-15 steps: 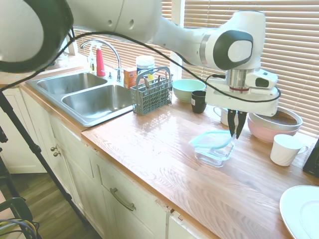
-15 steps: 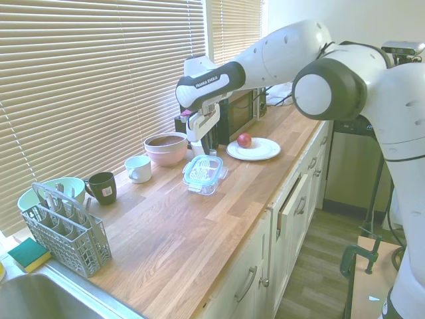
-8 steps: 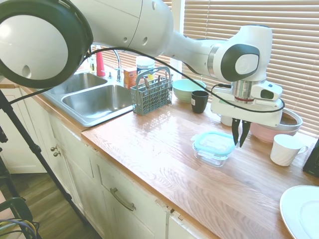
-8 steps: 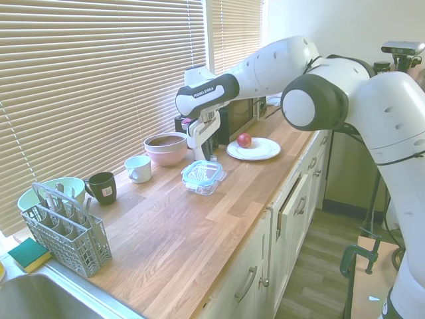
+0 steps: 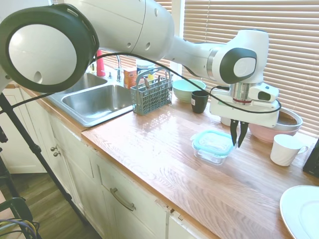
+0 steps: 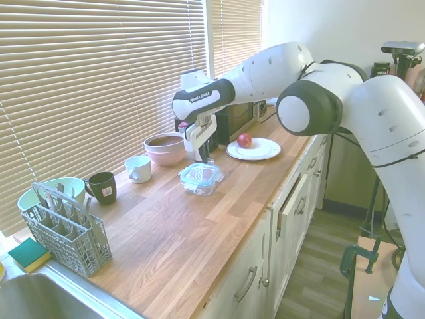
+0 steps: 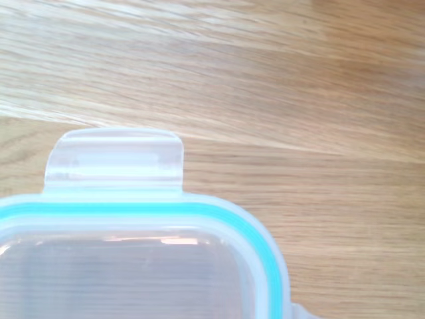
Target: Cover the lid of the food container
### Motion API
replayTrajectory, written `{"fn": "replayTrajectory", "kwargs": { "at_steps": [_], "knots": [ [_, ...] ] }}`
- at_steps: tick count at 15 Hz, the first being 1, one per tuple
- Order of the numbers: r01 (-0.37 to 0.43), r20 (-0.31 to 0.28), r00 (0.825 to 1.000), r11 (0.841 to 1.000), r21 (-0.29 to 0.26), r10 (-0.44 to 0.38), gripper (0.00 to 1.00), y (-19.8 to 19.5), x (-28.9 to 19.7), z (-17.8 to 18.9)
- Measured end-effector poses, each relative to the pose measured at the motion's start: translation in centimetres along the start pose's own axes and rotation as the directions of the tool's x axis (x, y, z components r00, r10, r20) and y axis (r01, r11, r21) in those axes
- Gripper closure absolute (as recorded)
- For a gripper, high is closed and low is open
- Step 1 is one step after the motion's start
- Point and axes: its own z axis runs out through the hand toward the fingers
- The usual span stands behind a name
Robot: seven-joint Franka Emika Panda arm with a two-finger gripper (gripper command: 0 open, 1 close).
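— first exterior view, what have you got from where you stand?

— the flat clear plastic lid with the teal rim (image 5: 214,140) lies level on top of the small clear glass food container (image 5: 210,154), out on the wooden countertop (image 5: 149,144). the white arm's 2-finger gripper (image 5: 237,141) hangs just beside the lid's edge, on the side facing the pink bowl (image 5: 273,126). its 2 dark fingers point down with a narrow gap between them, and nothing is pinched there, so it has let go.

— and from the other side?

— second exterior view shows the same: lid (image 6: 200,174) squarely over the container (image 6: 199,185), gripper (image 6: 210,159) between it and the pink bowl (image 6: 165,149). a white mug (image 6: 138,168) and a dark mug (image 6: 102,187) stand further along by the blinds, and a white plate (image 6: 254,151) with a red apple (image 6: 244,140) sits behind the arm.

— anything close up?

— wrist view has 1 corner of the lid (image 7: 133,246), teal band clear, with 1 snap tab (image 7: 114,163) sticking out flat over the wood grain (image 7: 299,100).
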Motion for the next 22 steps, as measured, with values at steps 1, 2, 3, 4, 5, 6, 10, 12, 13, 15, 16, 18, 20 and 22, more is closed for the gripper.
{"fn": "replayTrajectory", "kwargs": {
  "at_steps": [1, 2, 3, 4, 5, 6, 10, 12, 13, 15, 16, 18, 20, 22],
  "knots": [
    [0.002, 0.0, 1.0, 1.0, 0.0, -0.002, 1.0, -0.2, -0.1, 0.0],
    [0.005, -0.001, 1.0, 1.0, 0.0, -0.005, 1.0, -0.4, -0.1, -0.1],
    [0.007, -0.001, 1.0, 1.0, 0.001, -0.007, 1.0, -0.6, -0.2, -0.1],
    [0.007, -0.001, 1.0, 1.0, 0.001, -0.007, 1.0, -0.8, -0.3, -0.1],
    [0.007, -0.001, 1.0, 1.0, 0.001, -0.007, 1.0, -0.9, -0.3, -0.1],
    [0.008, -0.002, 1.0, 1.0, 0.001, -0.008, 1.0, -1.0, -0.4, -0.1],
    [0.016, 0.005, 1.0, 1.0, -0.005, -0.016, 0.0, -1.6, -0.8, 0.3],
    [0.012, 0.007, 1.0, 1.0, -0.006, -0.012, 0.0, -1.7, -1.0, 0.3],
    [0.011, 0.006, 1.0, 1.0, -0.006, -0.011, 0.0, -1.7, -1.1, 0.3],
    [0.006, 0.008, 1.0, 1.0, -0.004, -0.006, 0.0, -1.4, -1.4, 0.2],
    [0.004, 0.01, 1.0, 1.0, -0.004, -0.004, 0.0, -1.2, -1.6, 0.3],
    [0.001, 0.006, 1.0, 1.0, -0.002, -0.001, 0.0, -0.9, -1.8, 0.4],
    [0.0, 0.005, 1.0, 1.0, 0.0, 0.0, 0.0, -0.7, -2.0, 0.3],
    [-0.003, 0.002, 1.0, 1.0, 0.005, 0.003, 0.0, -0.3, -2.4, -0.2]
  ]
}}
